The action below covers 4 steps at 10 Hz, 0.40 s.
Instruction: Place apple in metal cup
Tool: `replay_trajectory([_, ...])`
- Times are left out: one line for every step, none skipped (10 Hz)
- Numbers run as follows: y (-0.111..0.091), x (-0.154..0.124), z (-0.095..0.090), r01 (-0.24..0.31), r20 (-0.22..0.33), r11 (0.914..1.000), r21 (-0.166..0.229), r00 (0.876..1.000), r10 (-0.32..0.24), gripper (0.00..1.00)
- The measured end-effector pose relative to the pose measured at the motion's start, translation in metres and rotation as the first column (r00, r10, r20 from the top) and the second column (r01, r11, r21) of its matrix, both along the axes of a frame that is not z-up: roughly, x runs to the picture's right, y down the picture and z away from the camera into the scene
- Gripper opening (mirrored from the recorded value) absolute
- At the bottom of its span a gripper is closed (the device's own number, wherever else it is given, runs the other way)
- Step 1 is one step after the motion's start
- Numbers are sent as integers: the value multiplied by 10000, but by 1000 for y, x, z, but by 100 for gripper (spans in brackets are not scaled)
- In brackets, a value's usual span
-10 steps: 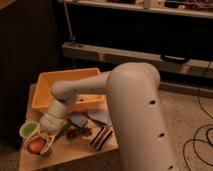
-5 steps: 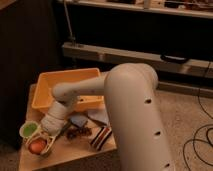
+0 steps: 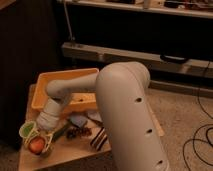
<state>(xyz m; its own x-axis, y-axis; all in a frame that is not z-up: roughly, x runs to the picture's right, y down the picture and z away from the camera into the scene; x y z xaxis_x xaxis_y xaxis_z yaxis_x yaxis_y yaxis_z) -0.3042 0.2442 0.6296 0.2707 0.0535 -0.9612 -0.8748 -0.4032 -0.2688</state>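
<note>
Camera view shows a small wooden table [image 3: 75, 150] in the lower left of the frame, so going left to right: at the far left edge sits a white cup with green contents [image 3: 26, 131], and just right of and below it is the apple [image 3: 36, 145], orange-red, sitting right at the gripper [image 3: 41, 144]. Honestly I cannot tell whether the jaws are clamped on the apple or just around it, and I can't say whether it's resting on the table or lifted either. I also can't pick out the metal cup for sure; it may be hidden by the wrist or right under the apple. Next over is a dark green item, then a dark reddish-brown cluster [image 3: 79, 132] of small bits, a bluish piece [image 3: 77, 120], and a dark striped packet [image 3: 98, 139]. Behind those sits a yellow bin [image 3: 50, 82], and the big white arm [image 3: 127, 115] fills the middle. My guess is the step is letting go of the apple, so I'd go slow and steer clear of the white cup since it's so close.
</note>
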Motion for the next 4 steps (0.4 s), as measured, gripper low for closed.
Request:
replay_trajectory([5,2,1,51,-52,10000,-54,10000,-52,80])
replay_trajectory([7,7,2,-42,-149,9999,-117,9999,40,80])
replay_trajectory([7,9,2,-232,-63,9997,-117,9997,231,80])
replay_trajectory([4,8,-1,-769,348,9970,-84,9964,771,80])
